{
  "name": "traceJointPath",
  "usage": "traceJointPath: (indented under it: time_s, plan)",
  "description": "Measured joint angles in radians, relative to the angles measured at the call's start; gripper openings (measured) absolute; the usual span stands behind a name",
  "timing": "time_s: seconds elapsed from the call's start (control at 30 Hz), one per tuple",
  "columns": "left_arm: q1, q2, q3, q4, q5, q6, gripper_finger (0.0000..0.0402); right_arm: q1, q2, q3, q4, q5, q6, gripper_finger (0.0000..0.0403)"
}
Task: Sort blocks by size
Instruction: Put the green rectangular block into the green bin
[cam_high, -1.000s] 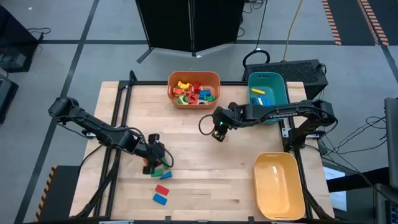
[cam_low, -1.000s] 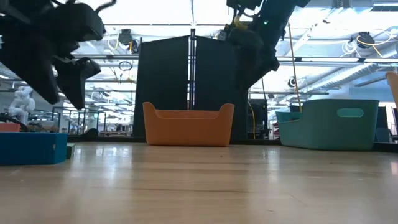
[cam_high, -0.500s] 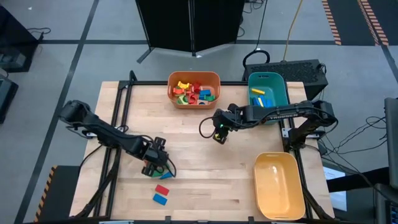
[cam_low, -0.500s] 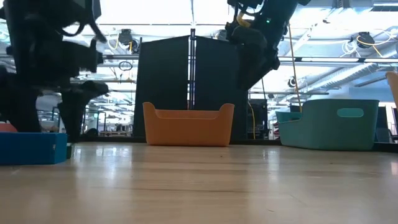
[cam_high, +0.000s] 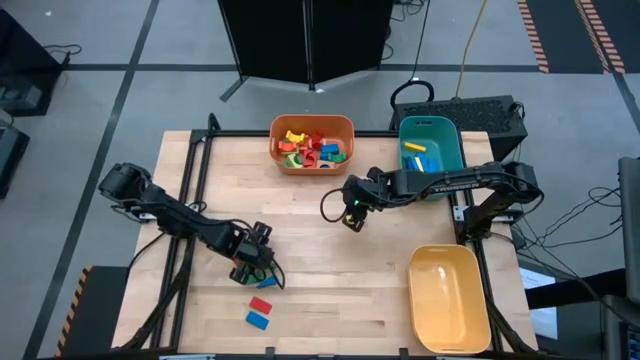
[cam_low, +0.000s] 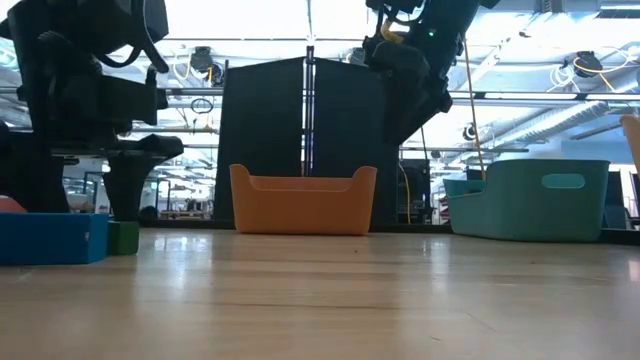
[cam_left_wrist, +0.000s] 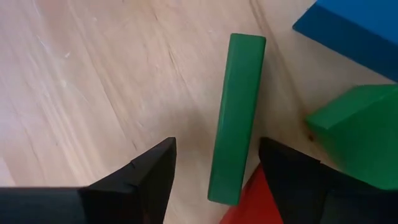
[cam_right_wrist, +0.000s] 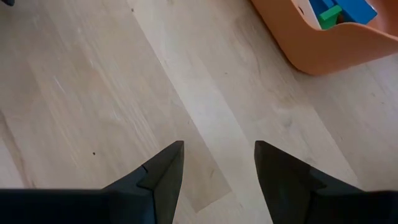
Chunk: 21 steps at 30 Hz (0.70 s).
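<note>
My left gripper (cam_high: 252, 265) is open and low over a small group of blocks at the table's near left. In the left wrist view its fingers (cam_left_wrist: 217, 144) stand on either side of the near end of a long green block (cam_left_wrist: 237, 112) that lies on its narrow side. A red block (cam_left_wrist: 249, 202), another green block (cam_left_wrist: 360, 134) and a blue block (cam_left_wrist: 354, 28) lie beside it. A red block (cam_high: 261, 305) and a blue block (cam_high: 258, 320) lie nearer the front edge. My right gripper (cam_high: 350, 217) is open and empty above the table's middle. My left gripper comes down from above with the long green block's end between its fingers. One finger (cam_left_wrist: 286, 171) stands right by the block's side (cam_left_wrist: 256, 134); whether it touches, I cannot tell. The block lies on the table.
An orange bin (cam_high: 311, 120) with several blocks stands at the far middle. A teal bin (cam_high: 452, 150) holding blue and yellow blocks stands at the far right. A yellow bin (cam_high: 447, 252) stands at the near right. Bare wood lies between the arms.
My left gripper has come down toward the table, over the green blocks. Its fingers now stand at table height around the long green block.
</note>
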Motion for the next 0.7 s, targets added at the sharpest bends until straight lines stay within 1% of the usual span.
traceJointPath:
  time_s: [0.1, 0.3, 0.4, 0.53, 0.7]
  plan:
    - [0.0, 0.0, -0.001, 0.001, 0.0, -0.056, 0.0214, 0.0, 0.0, 0.0, 0.002, 0.0, 0.002, 0.0183]
    - [0.024, 0.002, -0.002, 0.023, 0.012, -0.177, 0.0152, 0.031, -0.001, -0.028, 0.029, 0.001, 0.021, 0.0183]
    - [0.039, 0.004, -0.004, 0.067, 0.0, -0.193, 0.0123, 0.048, 0.0, -0.072, 0.045, -0.004, -0.023, 0.0183]
    - [0.073, 0.006, -0.005, 0.163, -0.05, -0.202, 0.0089, 0.052, 0.0, -0.115, 0.039, -0.002, -0.034, 0.0183]
    - [0.121, 0.006, -0.005, 0.259, -0.069, -0.186, 0.006, 0.073, 0.0, -0.145, 0.058, 0.007, -0.054, 0.0183]
